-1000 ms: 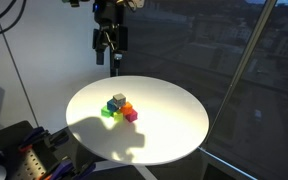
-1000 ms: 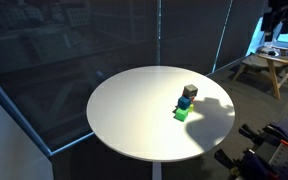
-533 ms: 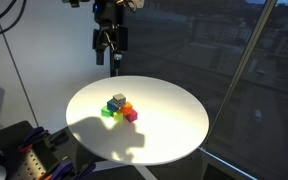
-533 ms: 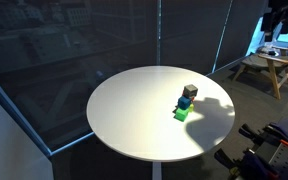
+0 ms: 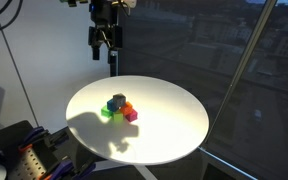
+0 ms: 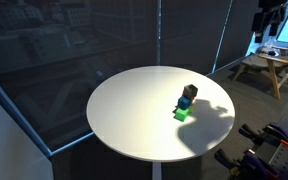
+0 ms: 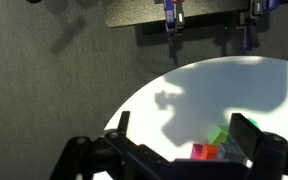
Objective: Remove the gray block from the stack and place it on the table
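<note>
**Robot tool (image 5: 103, 48) hangs high above a round white worktop (image 5: 174, 125), its 2 fingers spread wide and holding nothing.**

The small light-gray cube (image 5: 118, 98) tops the cluster of green, blue, orange and magenta toy cubes (image 5: 122, 111) near the worktop's middle, well below the tool. The wrist view shows magenta, orange and green faces low between the fingers, and the gray cube can be made out there by the right finger. The step in hand appears to be the approach. It would go best with the tool centred over the gray cube, lowered straight, and closed only on that cube's sides, clear of the coloured cubes beneath so none topples.
</note>
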Controlling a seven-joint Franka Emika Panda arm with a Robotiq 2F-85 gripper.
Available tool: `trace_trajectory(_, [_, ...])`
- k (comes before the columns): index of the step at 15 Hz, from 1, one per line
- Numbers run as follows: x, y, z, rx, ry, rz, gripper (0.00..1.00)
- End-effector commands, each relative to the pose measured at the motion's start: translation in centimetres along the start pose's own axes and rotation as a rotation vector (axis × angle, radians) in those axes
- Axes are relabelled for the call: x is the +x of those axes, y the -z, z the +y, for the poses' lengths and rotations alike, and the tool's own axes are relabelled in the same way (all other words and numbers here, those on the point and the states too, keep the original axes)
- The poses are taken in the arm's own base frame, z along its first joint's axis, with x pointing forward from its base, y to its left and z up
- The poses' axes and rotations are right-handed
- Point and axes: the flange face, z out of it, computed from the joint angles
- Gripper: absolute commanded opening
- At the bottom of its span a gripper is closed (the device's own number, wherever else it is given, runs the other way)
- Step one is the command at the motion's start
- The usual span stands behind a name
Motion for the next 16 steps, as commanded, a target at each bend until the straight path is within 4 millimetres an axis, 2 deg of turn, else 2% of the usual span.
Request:
trace_trajectory(1, [0.8,1.2,-2.6,0.034,0.054,0.055,1.0])
trace_trajectory(7, [2.3,1.7,-7.3,0.079,0.113,0.11,1.0])
trace_trajectory(16, [6.0,-1.1,-12.9,0.056,0.133,0.088,1.0])
